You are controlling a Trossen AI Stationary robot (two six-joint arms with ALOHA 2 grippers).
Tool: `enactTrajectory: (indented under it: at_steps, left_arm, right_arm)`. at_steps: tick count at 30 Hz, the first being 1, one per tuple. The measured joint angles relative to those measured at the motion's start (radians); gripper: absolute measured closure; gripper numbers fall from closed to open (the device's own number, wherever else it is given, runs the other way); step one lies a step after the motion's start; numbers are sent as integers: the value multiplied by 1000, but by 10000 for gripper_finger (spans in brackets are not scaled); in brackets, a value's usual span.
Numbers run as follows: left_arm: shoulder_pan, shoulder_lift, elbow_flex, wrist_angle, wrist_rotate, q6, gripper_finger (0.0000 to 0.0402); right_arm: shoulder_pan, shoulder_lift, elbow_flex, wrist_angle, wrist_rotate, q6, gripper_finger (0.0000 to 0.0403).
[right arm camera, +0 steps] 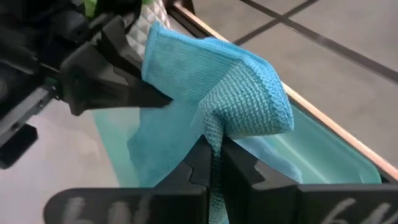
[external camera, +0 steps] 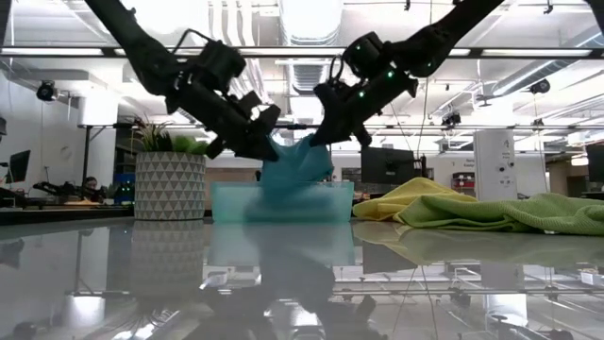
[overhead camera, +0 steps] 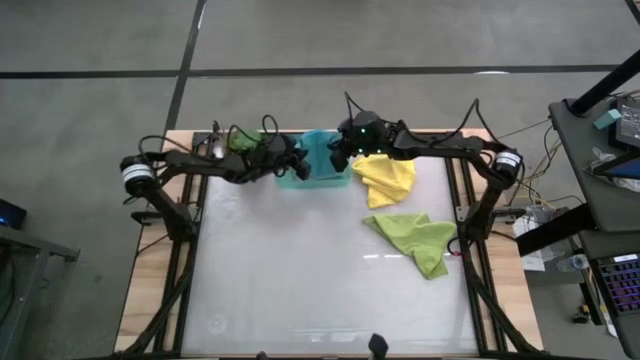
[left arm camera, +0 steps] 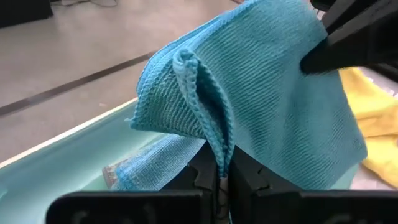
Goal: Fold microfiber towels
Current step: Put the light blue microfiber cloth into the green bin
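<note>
A teal-blue microfiber towel point(external camera: 297, 170) hangs between my two grippers over the teal tray point(overhead camera: 322, 180) at the table's far edge. My left gripper point(external camera: 267, 146) is shut on its left upper part and my right gripper point(external camera: 321, 137) on its right upper part. They stand close together. Another teal-blue towel point(left arm camera: 149, 167) lies in the tray. A yellow towel point(overhead camera: 388, 178) lies crumpled right of the tray. A lime green towel point(overhead camera: 420, 242) lies spread on the table nearer the right edge. My left gripper pinches a bunched fold of the towel near its hemmed edge point(left arm camera: 219, 155) between its two fingers, slanting down toward the far edge. The cloth stands up above the fingers and spreads toward the other gripper. My right gripper pinches a bunched corner with its hem point(right arm camera: 214, 140) between its two fingers, slanting down from the right. The towel runs across to the left gripper point(right arm camera: 155, 96) and hangs slack below, its lower part down at the tray point(right arm camera: 311, 149).
A potted plant in a patterned pot point(external camera: 170, 184) stands at the far left beside the tray. Dark frame rails point(overhead camera: 190, 250) run along the table's left and right sides. Bare glossy tabletop point(overhead camera: 300, 280) fills the middle and near part.
</note>
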Motion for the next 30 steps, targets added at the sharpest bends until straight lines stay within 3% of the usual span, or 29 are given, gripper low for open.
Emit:
enactTrajectory:
  at_steps: [7, 16, 22, 30]
  left_arm:
    - [27, 26, 21, -33, 1, 4, 400]
    - [58, 28, 25, -73, 5, 25, 399]
    - [58, 28, 27, -75, 2, 20, 368]
    - [60, 25, 35, -78, -5, -5, 318]
  right_arm:
    - [-2, 77, 12, -4, 82, -11, 390]
    - [-2, 78, 16, 1, 124, -18, 390]
    - [-1, 80, 15, 0, 142, -34, 387]
    - [-2, 80, 15, -2, 145, -37, 319]
